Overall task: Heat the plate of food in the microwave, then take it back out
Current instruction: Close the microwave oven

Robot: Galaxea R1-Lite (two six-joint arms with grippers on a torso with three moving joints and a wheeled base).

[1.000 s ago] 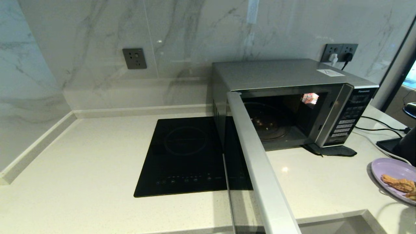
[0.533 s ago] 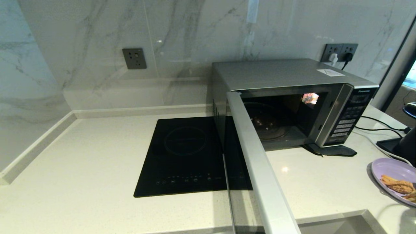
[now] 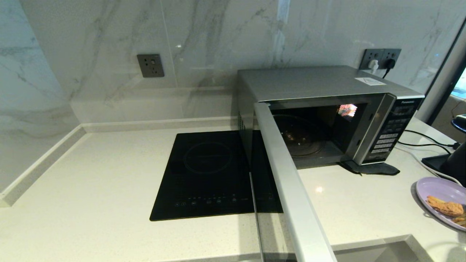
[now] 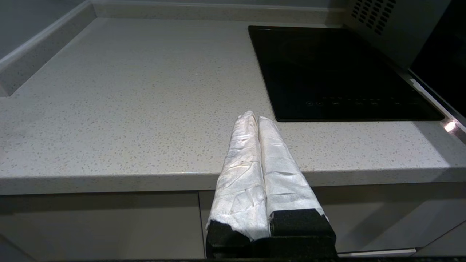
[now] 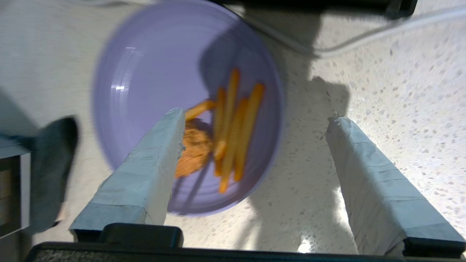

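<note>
The pale speckled surface [image 3: 109, 174] carries the microwave [image 3: 320, 94], its door swung wide open. The plate of food [image 5: 153, 91] lies on the surface well right of it. The right tool [image 5: 255, 120] hangs above the plate, fingers spread apart. The left tool [image 4: 255, 118] sits off the surface's front edge, fingers pressed together.

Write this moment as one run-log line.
microwave: door open, cavity empty | plate of food: on countertop | right gripper: open above plate | left gripper: shut, parked at counter edge
</note>
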